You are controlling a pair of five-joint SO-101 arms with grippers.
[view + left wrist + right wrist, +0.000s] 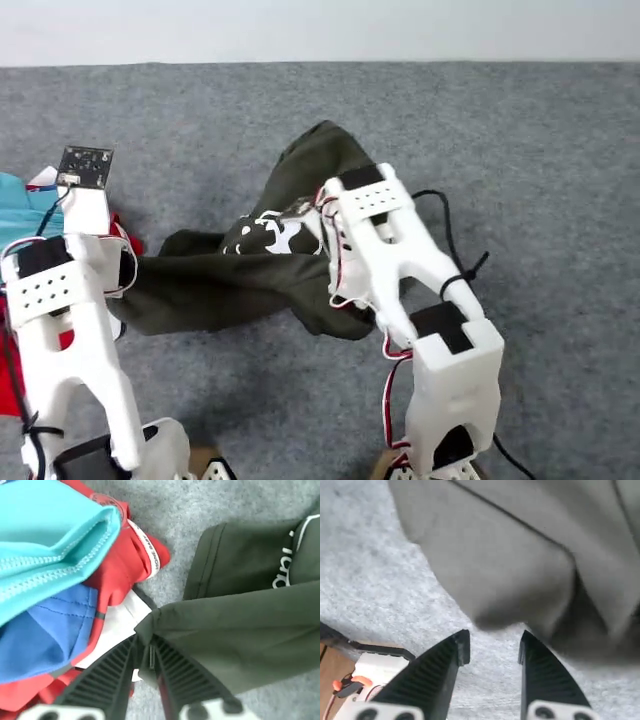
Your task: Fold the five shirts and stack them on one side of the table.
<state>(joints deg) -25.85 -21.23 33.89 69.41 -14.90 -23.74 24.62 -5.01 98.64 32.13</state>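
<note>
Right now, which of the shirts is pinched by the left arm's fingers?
The dark olive shirt with white print: the left fingers pinch its edge. The teal shirt and red shirt lie bunched beside it, free.

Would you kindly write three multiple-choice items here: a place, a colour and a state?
1. Where is the pile of shirts? A. beside the left gripper B. on a chair C. on the floor
2. What colour is the shirt with white print? A. pink B. dark olive C. yellow
3. How is the right gripper? A. shut on cloth B. shut on a cable C. open
Answers: A, its wrist view shows the pile alongside; B, the cloth is dark olive; C, its jaws stand apart, empty.
</note>
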